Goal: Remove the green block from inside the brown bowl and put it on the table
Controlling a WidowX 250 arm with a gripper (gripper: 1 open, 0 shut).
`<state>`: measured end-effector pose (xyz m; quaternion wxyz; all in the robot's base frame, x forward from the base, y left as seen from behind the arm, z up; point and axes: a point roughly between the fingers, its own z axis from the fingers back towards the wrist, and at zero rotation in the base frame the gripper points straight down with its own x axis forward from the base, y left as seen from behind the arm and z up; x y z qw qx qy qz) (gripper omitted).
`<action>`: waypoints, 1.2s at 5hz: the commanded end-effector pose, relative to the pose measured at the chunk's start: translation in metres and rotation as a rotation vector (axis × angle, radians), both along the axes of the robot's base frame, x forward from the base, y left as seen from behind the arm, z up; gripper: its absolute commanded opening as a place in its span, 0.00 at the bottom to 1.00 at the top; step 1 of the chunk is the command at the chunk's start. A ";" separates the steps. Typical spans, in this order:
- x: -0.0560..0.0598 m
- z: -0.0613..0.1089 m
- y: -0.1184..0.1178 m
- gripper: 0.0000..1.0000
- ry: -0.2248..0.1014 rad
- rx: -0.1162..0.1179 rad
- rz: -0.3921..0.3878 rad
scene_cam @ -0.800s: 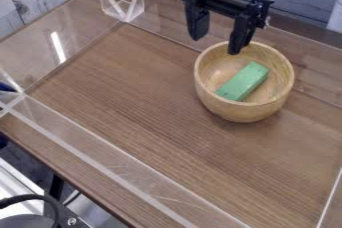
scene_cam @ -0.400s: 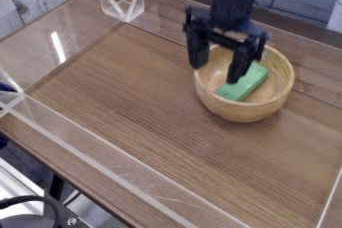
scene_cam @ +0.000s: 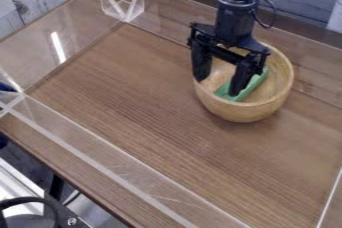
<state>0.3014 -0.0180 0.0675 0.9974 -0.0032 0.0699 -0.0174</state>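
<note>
The near clear wall (scene_cam: 127, 167) runs along the front edge of the desk (scene_cam: 127, 92), well in front of the tool and to its left as the camera sees it. Between that wall and the tool lies a broad stretch of brown wood-grain surface with darker streaks.

Farther in, the brown bowl (scene_cam: 227, 105) sits on the desk directly beneath the tool, its thick tan rim showing in front of and to both sides of the fingers. The tool (scene_cam: 227, 74) points straight down, black, with its two fingers spread wide and released, grasping nothing. One finger hangs at the bowl's left rim, the other reaches down inside the bowl. The green block (scene_cam: 255, 85) lies in the bowl, tilted against the inner wall, just right of and partly behind the inner finger; only part of its bright green face shows past the finger. Whether that finger touches the block cannot be told.

Behind the tool its arm rises out of view. Far off to the left stands a small folded clear piece (scene_cam: 123, 7) by the far wall.
</note>
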 end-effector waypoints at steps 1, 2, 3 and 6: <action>0.015 0.006 -0.003 1.00 -0.045 -0.003 -0.009; 0.018 0.014 -0.006 1.00 -0.065 0.002 -0.018; 0.025 0.012 -0.008 1.00 -0.071 0.005 -0.025; 0.027 0.015 -0.014 1.00 -0.080 -0.001 -0.038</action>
